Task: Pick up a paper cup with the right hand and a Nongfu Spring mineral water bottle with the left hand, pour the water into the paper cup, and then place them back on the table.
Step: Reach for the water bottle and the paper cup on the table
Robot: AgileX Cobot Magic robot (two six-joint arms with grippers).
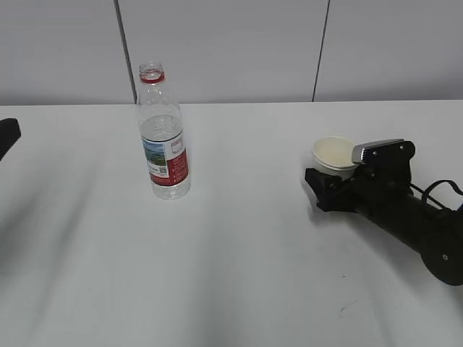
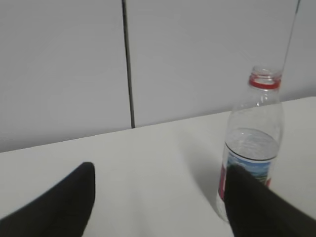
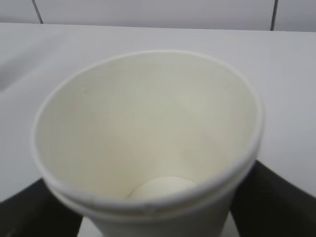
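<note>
The paper cup (image 1: 333, 153) stands upright on the white table (image 1: 239, 253) at the right, empty. My right gripper (image 1: 327, 173) is low on the table with a finger on each side of the cup. In the right wrist view the cup (image 3: 148, 133) fills the frame, and thin strips of table show between its wall and the black fingers (image 3: 29, 212), so the jaws are open around it. The water bottle (image 1: 163, 137) stands uncapped at centre left, partly filled. My left gripper (image 2: 160, 170) is open and empty, with the bottle (image 2: 252, 148) just beyond its right finger (image 2: 261, 207).
A grey panelled wall (image 1: 231, 43) runs along the table's far edge. Only a black tip of the left arm (image 1: 7, 134) shows at the exterior view's left edge. The right arm's body (image 1: 412, 224) lies across the table at the right.
</note>
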